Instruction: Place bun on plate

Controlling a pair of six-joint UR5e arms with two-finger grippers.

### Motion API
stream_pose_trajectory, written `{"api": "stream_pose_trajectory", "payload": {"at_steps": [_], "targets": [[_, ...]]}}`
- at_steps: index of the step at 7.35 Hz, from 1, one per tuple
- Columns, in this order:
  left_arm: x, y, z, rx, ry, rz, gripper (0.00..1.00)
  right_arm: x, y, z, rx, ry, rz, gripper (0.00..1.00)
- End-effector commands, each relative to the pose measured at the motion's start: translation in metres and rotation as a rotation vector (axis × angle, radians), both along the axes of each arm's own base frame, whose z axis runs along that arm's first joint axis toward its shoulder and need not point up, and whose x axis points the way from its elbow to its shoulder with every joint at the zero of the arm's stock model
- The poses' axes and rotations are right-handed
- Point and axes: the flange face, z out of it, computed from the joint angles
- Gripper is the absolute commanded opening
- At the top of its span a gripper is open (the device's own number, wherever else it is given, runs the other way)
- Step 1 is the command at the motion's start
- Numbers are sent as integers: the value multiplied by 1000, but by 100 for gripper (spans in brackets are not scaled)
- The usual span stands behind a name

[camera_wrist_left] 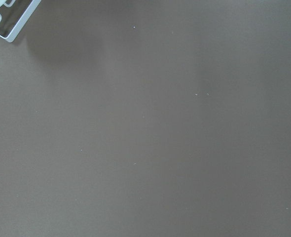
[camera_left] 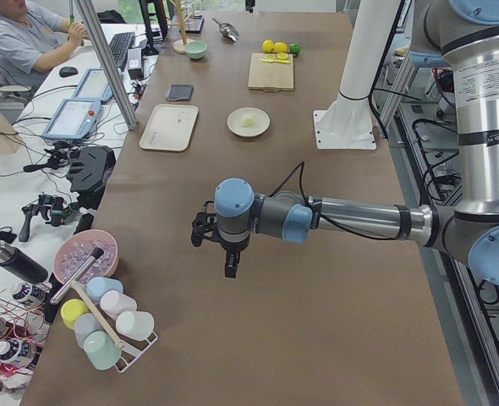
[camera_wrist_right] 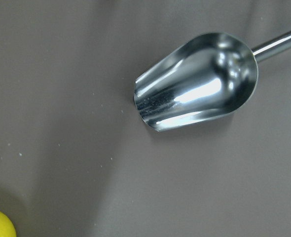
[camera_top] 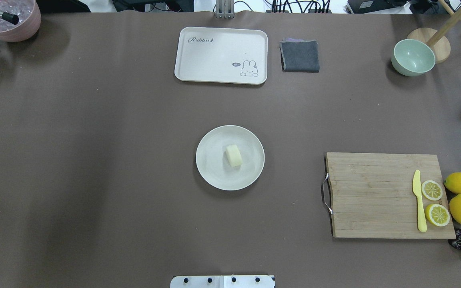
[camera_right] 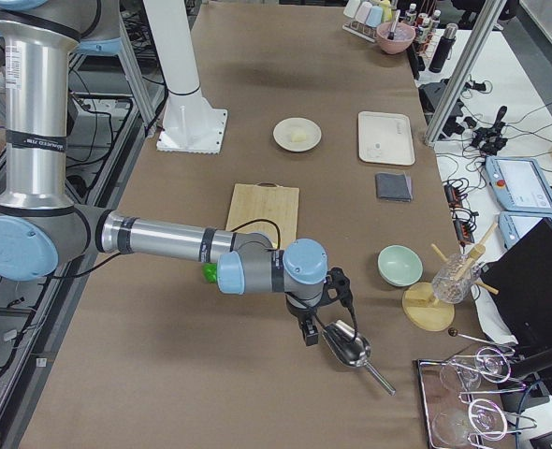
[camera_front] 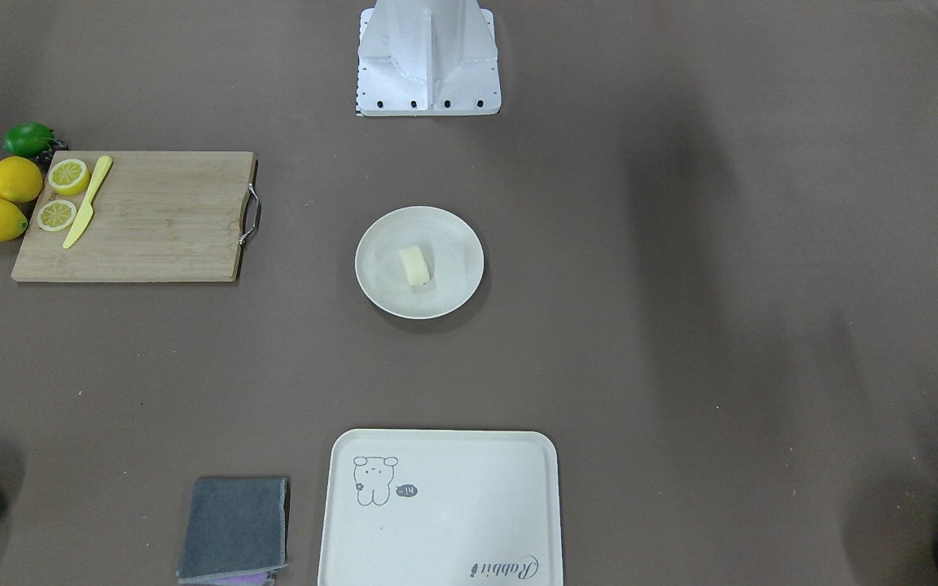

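Observation:
The pale cream bun (camera_front: 415, 265) (camera_top: 233, 155) lies on its side in the middle of the round off-white plate (camera_front: 373, 285) (camera_top: 211, 173) at the table's centre. Nothing touches it. My left gripper (camera_left: 224, 254) shows only in the exterior left view, hanging over bare table far out toward the left end; it is open. My right gripper (camera_right: 309, 332) shows only in the exterior right view, low over the table by a metal scoop (camera_wrist_right: 195, 81), far from the plate; it is open too.
A cream tray (camera_top: 198, 72) and a grey cloth (camera_top: 300, 56) lie at the far edge. A wooden cutting board (camera_top: 374, 196) holds a yellow knife and lemon halves, with lemons and a lime beside it. A green bowl (camera_top: 412, 58) and pink bowl (camera_top: 12, 28) stand at the far corners.

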Motion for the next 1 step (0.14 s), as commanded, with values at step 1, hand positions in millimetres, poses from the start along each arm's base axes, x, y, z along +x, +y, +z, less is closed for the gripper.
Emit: {"api": "stream_pose_trajectory", "payload": {"at_steps": [1], "targets": [[-5,-6,-18,9,2,-12,98,-17,-9,-32,-4,-5,37,100]]}}
